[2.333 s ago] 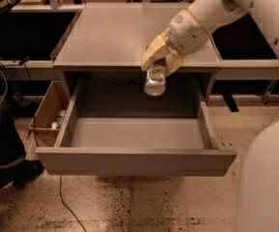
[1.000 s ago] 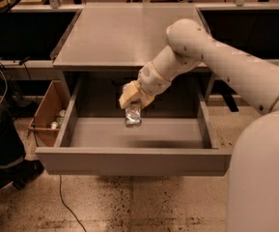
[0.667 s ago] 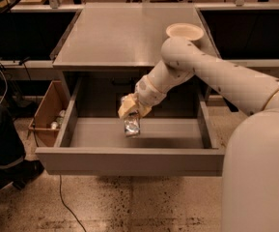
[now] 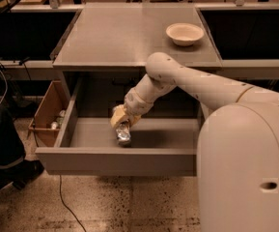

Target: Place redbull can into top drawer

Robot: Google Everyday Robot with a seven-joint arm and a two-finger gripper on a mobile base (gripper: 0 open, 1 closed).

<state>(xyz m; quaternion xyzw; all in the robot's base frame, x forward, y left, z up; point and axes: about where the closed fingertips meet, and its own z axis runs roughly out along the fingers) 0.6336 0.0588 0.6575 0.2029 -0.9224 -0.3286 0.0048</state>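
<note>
Now my arm (image 4: 192, 83) has swung down off the grey worktop (image 4: 124, 37) and reaches into the open top drawer (image 4: 115, 162). With the arm lower, the cream bowl (image 4: 184, 33) shows at the worktop's 3 o'clock side. A moment ago I was higher, over the drawer's middle. I am now low at its 6 o'clock side, close behind the front panel. The carrying looks nearly finished, and I judge that what remains is to set down and let go.

My tool (image 4: 121, 119) points down and is closed on the upper end of the redbull can (image 4: 123, 134), with nothing else in its hold. The can hangs inside the drawer, at or just above the floor; I cannot tell whether it touches. It reads as a slim silvery cylinder, bright with glare, leaning slightly, its markings not legible.
</note>
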